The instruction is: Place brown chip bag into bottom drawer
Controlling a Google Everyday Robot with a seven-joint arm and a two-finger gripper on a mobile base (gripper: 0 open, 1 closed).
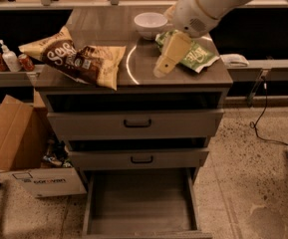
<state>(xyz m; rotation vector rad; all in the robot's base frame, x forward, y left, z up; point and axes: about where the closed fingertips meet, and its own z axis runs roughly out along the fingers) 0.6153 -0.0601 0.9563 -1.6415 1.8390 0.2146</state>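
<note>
The brown chip bag (pixel 78 59) lies crinkled on the left part of the cabinet top, its tan end hanging slightly over the front edge. The bottom drawer (pixel 141 203) is pulled out wide and its flat bottom is bare. My gripper (pixel 162 69) hangs from the white arm over the middle-right of the cabinet top, pointing down and to the left. It is to the right of the brown bag, apart from it, and holds nothing that I can see.
A green chip bag (pixel 194 57) lies right behind the gripper. A white bowl (pixel 150 23) stands at the back. The two upper drawers (pixel 137 124) stand slightly ajar. A cardboard box (pixel 14 143) sits on the floor left. Cans and a bottle (pixel 8 59) stand on the left shelf.
</note>
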